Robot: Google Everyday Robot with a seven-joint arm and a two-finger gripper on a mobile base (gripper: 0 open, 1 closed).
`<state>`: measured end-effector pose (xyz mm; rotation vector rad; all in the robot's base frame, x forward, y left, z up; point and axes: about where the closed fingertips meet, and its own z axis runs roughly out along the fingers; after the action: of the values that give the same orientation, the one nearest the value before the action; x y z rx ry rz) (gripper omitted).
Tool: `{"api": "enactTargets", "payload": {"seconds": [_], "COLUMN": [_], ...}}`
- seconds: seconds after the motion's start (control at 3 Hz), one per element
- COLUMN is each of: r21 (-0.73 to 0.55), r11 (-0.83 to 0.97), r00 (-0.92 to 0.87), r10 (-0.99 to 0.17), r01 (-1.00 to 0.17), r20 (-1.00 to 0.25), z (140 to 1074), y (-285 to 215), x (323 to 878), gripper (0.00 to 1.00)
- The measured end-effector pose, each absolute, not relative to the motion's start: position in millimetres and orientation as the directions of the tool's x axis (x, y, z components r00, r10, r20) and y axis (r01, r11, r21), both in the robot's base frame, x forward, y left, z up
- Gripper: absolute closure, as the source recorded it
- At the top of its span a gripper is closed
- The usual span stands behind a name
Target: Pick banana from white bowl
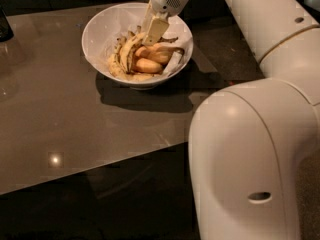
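Observation:
The white bowl (100, 26) stands on the brown table at the upper middle of the camera view. In it lies the long pale-yellow banana (125, 51) with dark streaks, curved along the left side of the pile. Two plumper orange-yellow bananas (149, 65) lie beside it on the right. My gripper (153, 33) reaches down from above into the bowl. Its tip is at the upper end of the streaked banana and touches the pile. My white arm fills the right side of the view.
The glossy brown table (65, 119) runs left and forward from the bowl, with its front edge low in the view. A dark object (5, 26) stands at the far left edge. The floor below is dark.

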<state>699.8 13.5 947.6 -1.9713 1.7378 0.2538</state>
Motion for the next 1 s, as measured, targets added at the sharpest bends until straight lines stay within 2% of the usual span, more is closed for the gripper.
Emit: {"api": "enactTargets", "payload": {"seconds": [0.33, 1.0], "r21": [-0.288, -0.258], "r11": [-0.092, -0.107], "r00": [0.234, 0.236], "r10": [-0.828, -0.806], "r01": [-0.953, -0.96], "r20": [-0.509, -0.543], "z": [976.6, 977.5], "y": [17.5, 20.0], "x": [678.4, 665.2], "gripper": [1.0, 1.0]}}
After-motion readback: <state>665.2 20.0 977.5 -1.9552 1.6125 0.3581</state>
